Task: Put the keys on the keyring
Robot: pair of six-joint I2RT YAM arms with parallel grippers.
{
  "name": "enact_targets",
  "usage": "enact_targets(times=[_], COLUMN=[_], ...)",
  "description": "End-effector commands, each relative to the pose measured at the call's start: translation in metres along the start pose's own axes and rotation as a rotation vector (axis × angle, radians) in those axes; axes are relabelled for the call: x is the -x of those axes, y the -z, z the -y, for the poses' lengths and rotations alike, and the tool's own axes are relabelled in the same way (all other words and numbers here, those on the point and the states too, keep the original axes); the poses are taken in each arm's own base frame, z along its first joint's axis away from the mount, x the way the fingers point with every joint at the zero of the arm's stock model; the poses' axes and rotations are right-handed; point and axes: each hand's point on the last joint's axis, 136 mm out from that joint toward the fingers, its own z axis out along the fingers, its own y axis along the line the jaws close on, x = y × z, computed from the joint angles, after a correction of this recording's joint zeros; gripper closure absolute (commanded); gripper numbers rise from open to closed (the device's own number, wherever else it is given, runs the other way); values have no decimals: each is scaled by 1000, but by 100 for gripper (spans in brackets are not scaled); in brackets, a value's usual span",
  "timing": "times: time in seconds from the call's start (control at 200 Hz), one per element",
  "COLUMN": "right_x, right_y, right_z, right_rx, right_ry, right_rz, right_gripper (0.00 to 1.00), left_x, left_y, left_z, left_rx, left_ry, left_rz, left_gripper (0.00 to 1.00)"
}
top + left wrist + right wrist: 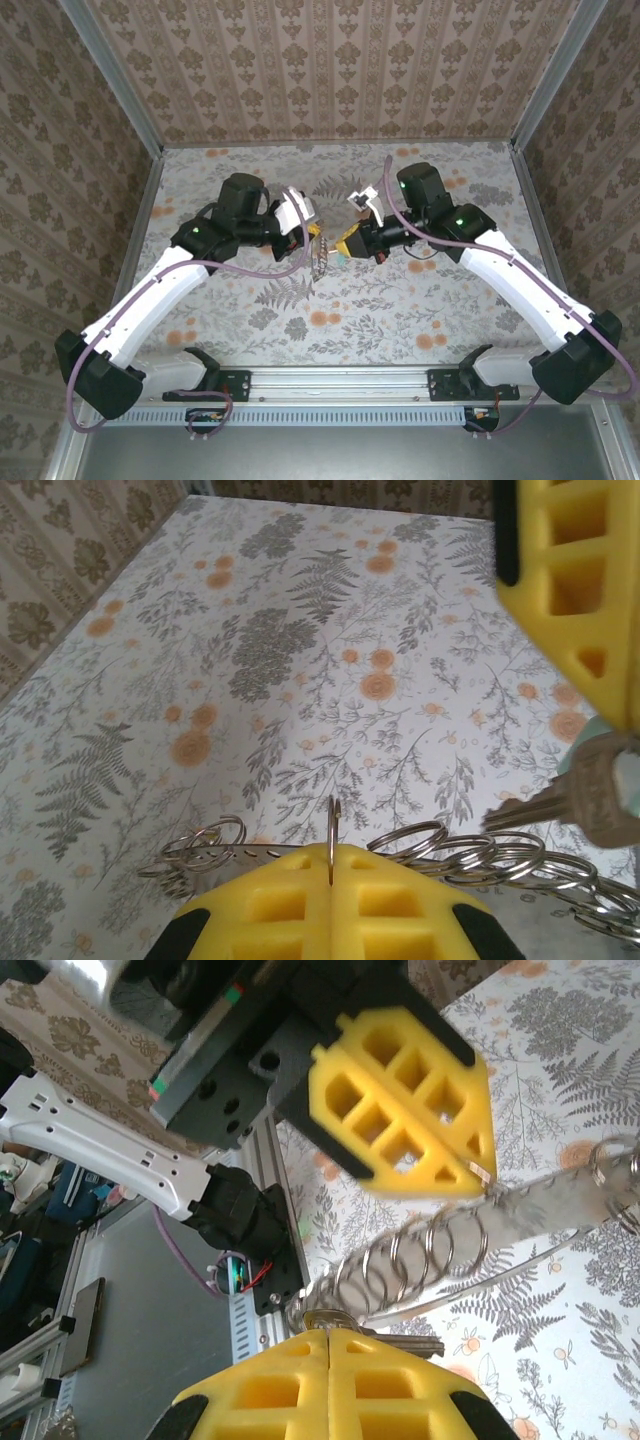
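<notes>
Damask wallpaper (330,70) on three sides, metal frame posts (115,80) at the corners. Below, a tablecloth (300,650) of grey ferns and orange flower blots, flat and bare under the work.

Held aloft at mid-table: the keyring (333,825), a run of linked steel rings. One ring pinched edge-on in the clenched jaws of the left gripper (330,858), the rest trailing out to either side of those jaws and drooping toward the cloth. Threaded along a flat strip (560,1205), as the right wrist view shows.

Just beyond the left jaws, off to their right: the key (588,802), dull grey-brown, gripped in the closed jaws of the right gripper (330,1338). Blade pointing toward the rings, tip near the nearest loops but apparently apart from them.

Judged as midway: both parts picked up and brought face to face, threading not yet done. Left to do: easing the key's hole onto a split ring, winding it round, then letting go. Only one key made out for certain; more perhaps tucked behind the right jaws.
</notes>
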Motion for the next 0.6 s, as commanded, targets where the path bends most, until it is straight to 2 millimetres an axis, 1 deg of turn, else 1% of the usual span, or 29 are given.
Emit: enact_targets(times=[0.0,0.085,0.145,0.275,0.42,0.595], right_x=[20,30,33,29,25,30], right_y=[-1,-3,-6,-8,-10,-13], right_z=[0,4,8,19,21,21], right_rx=[-18,-30,-34,-80,-84,-61], right_ry=[56,61,52,30,25,22], right_rz=[46,89,98,102,107,129], right_gripper=[100,100,100,100,100,100], left_x=[24,23,24,25,27,31], left_y=[4,4,5,7,7,9], left_z=[9,11,12,14,15,17], left_rx=[-41,-48,-47,-52,-61,-73], left_ry=[-66,-62,-59,-62,-66,-68], left_rz=[71,75,79,86,89,105], left_gripper=[100,100,100,100,100,100])
